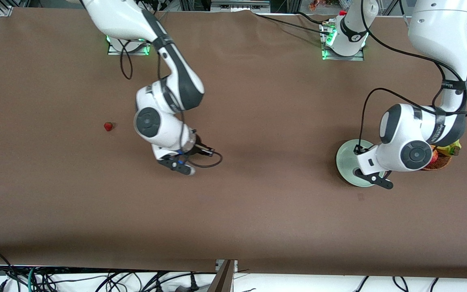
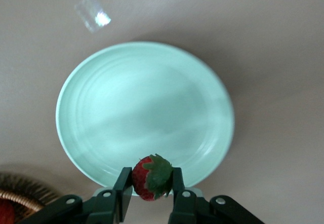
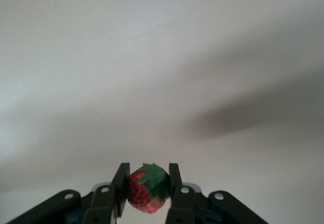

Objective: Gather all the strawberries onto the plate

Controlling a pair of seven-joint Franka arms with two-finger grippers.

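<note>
My left gripper (image 2: 150, 181) is shut on a strawberry (image 2: 151, 177), red with a green cap. It hangs over the edge of the pale mint-green plate (image 2: 144, 107), whose inside is bare. The plate (image 1: 345, 160) lies toward the left arm's end of the table, partly hidden under that arm. A second strawberry (image 3: 147, 187) sits in my right gripper (image 3: 147, 183), which is shut on it above bare brown table near the middle. A third strawberry (image 1: 108, 126) lies on the table toward the right arm's end, beside the right arm's wrist (image 1: 164, 134).
A brown wicker basket (image 1: 440, 162) with red and yellow fruit stands beside the plate, mostly hidden under the left arm; its rim (image 2: 20, 198) shows in the left wrist view. Cables hang along the table's front edge.
</note>
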